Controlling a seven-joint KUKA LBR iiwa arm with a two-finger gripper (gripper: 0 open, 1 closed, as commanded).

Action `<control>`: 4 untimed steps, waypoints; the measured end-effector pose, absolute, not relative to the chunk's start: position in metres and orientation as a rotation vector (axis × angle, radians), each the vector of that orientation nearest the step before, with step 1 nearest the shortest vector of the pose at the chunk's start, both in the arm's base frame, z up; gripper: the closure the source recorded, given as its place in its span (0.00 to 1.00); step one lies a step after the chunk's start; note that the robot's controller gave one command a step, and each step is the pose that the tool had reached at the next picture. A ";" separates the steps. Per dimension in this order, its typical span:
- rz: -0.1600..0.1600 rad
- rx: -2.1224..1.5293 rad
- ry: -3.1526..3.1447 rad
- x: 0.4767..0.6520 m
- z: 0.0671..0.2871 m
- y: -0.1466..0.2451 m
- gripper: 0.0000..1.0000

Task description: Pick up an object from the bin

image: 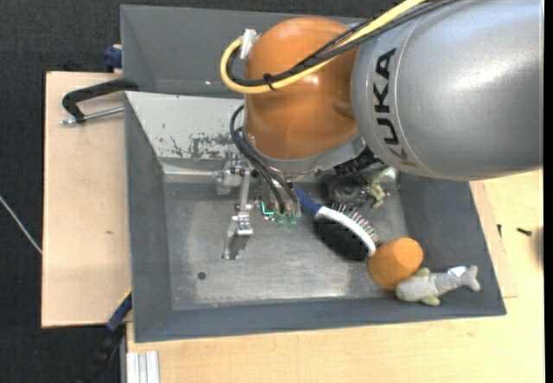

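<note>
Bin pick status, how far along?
Done: the hand is low inside the bin, over bare floor left of the black hairbrush. In hand: nothing that I can see held. Left: the grasp and the lift; the hairbrush, orange ball and grey toy animal all lie on the bin floor towards its right side.

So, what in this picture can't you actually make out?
- Camera view: a dark object at the back of the bin lies half under the arm's orange cover; its kind is unclear.
- The black hairbrush: the end of its blue handle runs behind the tool.
- The tool: whether it holds anything cannot be told.
- The grey toy beside the orange ball: too small to name.
</note>
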State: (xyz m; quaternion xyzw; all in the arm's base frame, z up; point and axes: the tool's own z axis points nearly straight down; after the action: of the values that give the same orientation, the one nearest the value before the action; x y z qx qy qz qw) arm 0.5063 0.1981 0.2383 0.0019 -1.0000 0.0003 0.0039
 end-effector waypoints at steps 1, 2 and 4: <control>0.006 0.139 -3.132 0.521 0.161 0.125 0.00; 0.005 0.089 -3.147 0.571 0.133 0.002 0.00; -0.005 -0.027 -3.143 0.597 0.077 -0.022 1.00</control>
State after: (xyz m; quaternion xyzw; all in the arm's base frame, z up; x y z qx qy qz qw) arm 0.5965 -0.0218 0.0775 -0.0084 -1.0000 -0.0015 -0.0006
